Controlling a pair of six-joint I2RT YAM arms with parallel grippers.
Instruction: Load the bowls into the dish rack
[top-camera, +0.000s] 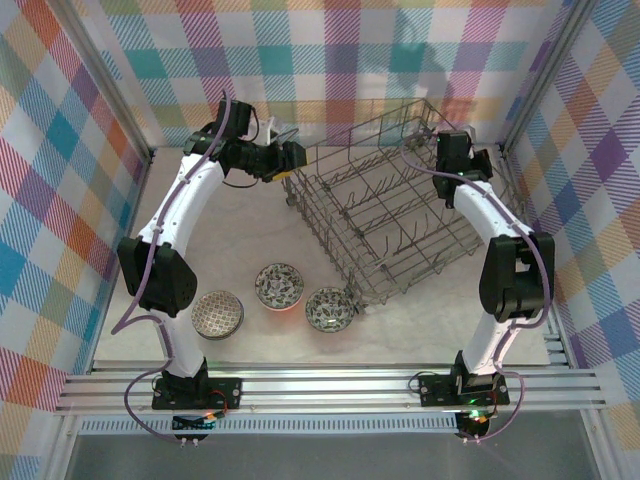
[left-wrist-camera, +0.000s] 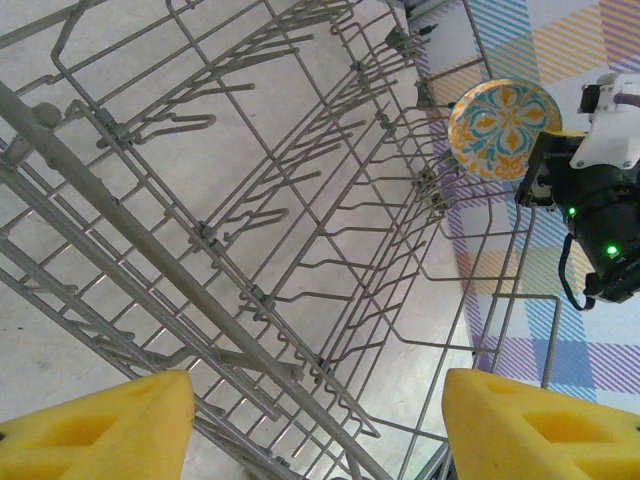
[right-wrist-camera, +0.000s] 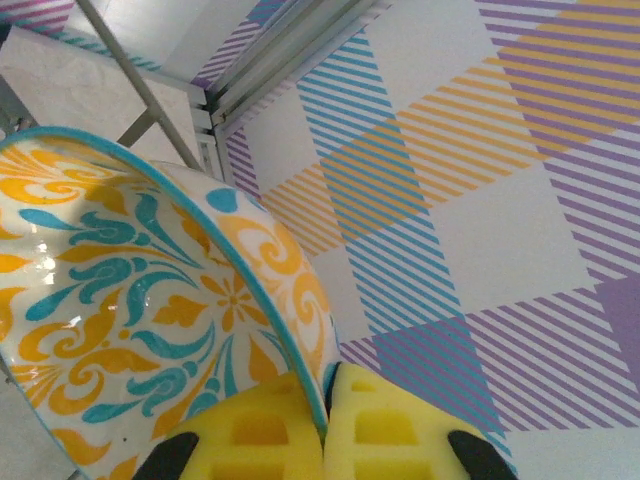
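1. Bowls on the table (top-camera: 240, 240), lower centre of the top view, in a loose row.
- Left bowl (top-camera: 217, 313): pale grey pattern.
- Mid bowl (top-camera: 279, 286): darker pattern, with an orange-red outside showing.
- Right bowl (top-camera: 330, 309): just beside the rack's near corner.
- All three are upright, apart from one another and not yet loaded.

2. Rack (top-camera: 390, 215), centre right of the top view. Grey wire, set askew, with rows of upright tines. None of the bowls stands in it.

3. Left gripper (left-wrist-camera: 320, 420). Its yellow pads sit at the lower corners of the left wrist view, spread wide with nothing between them, looking down into the rack.

4. Right gripper (right-wrist-camera: 325, 415). Its pads are pinched tight on the rim of the held bowl (right-wrist-camera: 150, 290), which has orange-yellow and teal scrollwork and a teal edge. In the left wrist view this bowl hangs on edge at upper right, near the rack's wall. Whether it touches the wire cannot be told.

5. Step in hand, as judged: seating the held bowl.
- Keep it on edge and line the rim up with a gap between two tines.
- Lower it straight and slowly, clear of the wall wires.
- Let go only once the wire bears the weight, or it may tip or roll.
- Keep the left arm out of the path.

6. Markings: no brand, label or writing can be read. Two green lights (left-wrist-camera: 571, 211) glow on the right gripper's body.
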